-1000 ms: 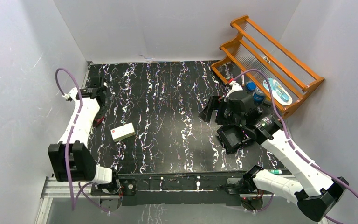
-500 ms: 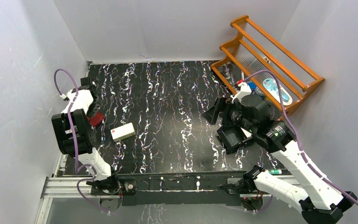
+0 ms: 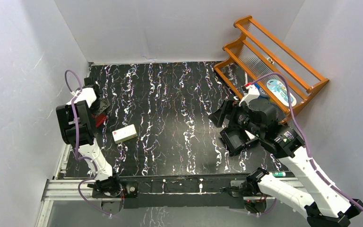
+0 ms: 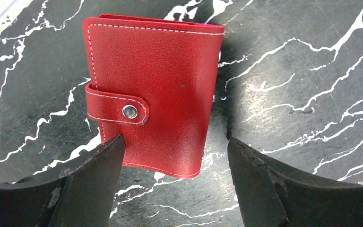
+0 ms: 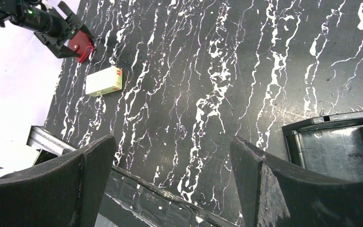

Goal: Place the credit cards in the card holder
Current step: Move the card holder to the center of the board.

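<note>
Straddling the snapped-shut, red stitched folding card holder flat on the black marbled table, my left gripper has its jaws wide to take it for opening, I reckon, while my right gripper, equally wide and empty, hangs well away from it.

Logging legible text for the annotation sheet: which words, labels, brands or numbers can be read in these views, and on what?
No text can be read in any view.
Cream box: a red mark at one end, too small to read.
Packet on the wooden rack: coloured print, too blurred to read.
Card holder: no lettering on the face shown, only a snap stud.
</note>
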Robot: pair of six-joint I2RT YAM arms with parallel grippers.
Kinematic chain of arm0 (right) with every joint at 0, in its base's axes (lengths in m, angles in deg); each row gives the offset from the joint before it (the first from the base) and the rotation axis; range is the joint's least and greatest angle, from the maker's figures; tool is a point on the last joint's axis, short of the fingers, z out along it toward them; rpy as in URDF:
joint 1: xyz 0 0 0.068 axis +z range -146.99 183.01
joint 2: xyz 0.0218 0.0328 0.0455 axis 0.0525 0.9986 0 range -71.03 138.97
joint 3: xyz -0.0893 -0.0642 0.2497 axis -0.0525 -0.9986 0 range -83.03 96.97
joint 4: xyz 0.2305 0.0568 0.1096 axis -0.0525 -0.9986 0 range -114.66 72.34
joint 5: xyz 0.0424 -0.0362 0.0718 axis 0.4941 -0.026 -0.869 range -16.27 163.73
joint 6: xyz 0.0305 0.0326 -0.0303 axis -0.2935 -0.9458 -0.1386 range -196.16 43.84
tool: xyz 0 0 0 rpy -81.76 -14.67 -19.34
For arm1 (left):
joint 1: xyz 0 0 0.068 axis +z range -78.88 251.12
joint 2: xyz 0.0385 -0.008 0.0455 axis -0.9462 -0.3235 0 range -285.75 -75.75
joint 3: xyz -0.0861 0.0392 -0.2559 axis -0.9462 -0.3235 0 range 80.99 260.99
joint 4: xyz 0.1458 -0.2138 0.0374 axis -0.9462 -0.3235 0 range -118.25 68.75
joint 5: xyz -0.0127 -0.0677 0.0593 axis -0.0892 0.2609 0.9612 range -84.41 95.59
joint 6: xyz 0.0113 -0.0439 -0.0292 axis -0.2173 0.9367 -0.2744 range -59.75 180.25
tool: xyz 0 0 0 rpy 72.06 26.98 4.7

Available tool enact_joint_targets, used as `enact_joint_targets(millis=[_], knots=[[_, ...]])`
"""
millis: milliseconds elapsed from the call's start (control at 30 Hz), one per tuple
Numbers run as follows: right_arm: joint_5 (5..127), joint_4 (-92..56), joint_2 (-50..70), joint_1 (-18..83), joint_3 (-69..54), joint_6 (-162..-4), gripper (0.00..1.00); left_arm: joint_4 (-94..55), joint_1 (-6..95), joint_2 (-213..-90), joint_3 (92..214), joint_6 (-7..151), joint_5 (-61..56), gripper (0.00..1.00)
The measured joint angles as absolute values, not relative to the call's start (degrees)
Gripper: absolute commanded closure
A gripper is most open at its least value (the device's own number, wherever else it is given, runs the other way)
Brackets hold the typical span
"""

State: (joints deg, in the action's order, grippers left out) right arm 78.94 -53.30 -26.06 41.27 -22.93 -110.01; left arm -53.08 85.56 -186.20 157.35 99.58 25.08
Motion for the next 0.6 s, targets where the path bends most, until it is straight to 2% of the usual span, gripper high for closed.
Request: enact_joint_targets(millis=[233, 600], knots=[[79.6, -53.9, -25.6, 41.3, -23.0, -109.8, 0.02, -53.5, 81.9, -189.1, 160.6, 92.3, 24.2, 0.3], [78.8, -54.7, -22.8, 41.3, -25.5, -110.4, 0.02, -51.1, 63.6, -193.8, 168.2, 88.3, 18.4, 0.33]])
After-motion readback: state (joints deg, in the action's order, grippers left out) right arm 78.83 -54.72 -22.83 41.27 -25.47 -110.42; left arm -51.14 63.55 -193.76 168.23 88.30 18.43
